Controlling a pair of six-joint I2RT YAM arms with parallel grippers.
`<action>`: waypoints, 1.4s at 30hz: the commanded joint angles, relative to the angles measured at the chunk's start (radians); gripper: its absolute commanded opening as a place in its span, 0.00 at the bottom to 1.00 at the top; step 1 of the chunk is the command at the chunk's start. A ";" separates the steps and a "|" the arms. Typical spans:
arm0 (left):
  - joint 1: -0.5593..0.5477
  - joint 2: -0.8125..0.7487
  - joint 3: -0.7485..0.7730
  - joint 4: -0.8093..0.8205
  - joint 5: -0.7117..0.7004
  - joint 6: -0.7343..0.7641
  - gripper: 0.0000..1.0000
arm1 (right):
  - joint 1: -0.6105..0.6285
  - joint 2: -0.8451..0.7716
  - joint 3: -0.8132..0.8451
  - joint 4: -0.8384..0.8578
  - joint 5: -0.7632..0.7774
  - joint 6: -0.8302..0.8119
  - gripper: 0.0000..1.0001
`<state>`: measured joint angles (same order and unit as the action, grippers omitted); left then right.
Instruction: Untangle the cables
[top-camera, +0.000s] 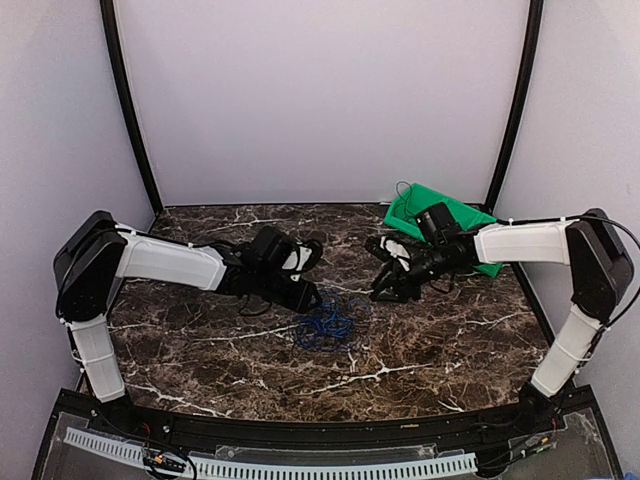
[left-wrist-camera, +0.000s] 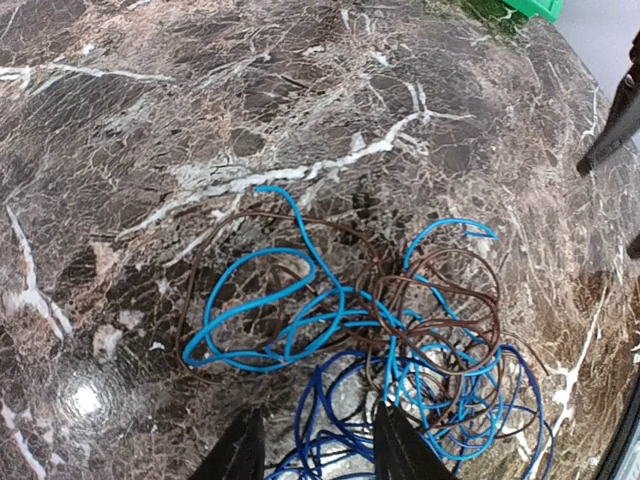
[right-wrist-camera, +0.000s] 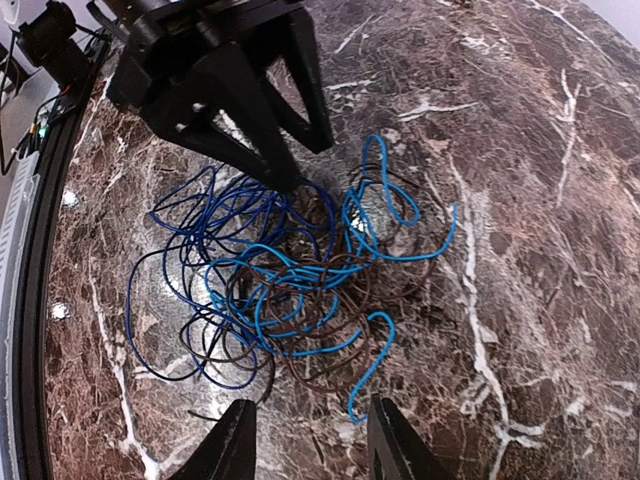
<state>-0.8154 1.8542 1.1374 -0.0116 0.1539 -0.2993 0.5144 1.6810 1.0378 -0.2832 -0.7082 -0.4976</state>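
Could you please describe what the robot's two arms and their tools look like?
Both the left arm and right arm have white link covers between bulky black joint housings. A thin black cable runs along the right arm. The left tool and right tool are matte black, each with two flat fingers tapering to narrow tips.

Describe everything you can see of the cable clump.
The cables are a loose tangle of very thin flexible wires in light blue, dark blue and a dark brownish colour, looped through each other. The clump lies flat on the marble table, near its middle. The left claw stands open at its dark-blue edge, straddling some loops; actual contact cannot be told. The right claw hovers open beside it, holding nothing.
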 joint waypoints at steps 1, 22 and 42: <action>0.007 0.026 0.047 -0.012 -0.055 0.034 0.39 | 0.061 0.036 0.053 -0.039 0.053 -0.055 0.39; 0.057 0.151 0.162 0.009 0.035 0.074 0.11 | 0.141 0.083 0.082 -0.078 0.127 -0.087 0.35; 0.055 -0.177 0.008 -0.060 0.177 0.119 0.00 | 0.141 0.067 0.254 -0.076 0.134 -0.017 0.58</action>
<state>-0.7593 1.7954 1.1851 -0.0322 0.2840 -0.2035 0.6491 1.7615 1.1908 -0.3691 -0.5488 -0.5392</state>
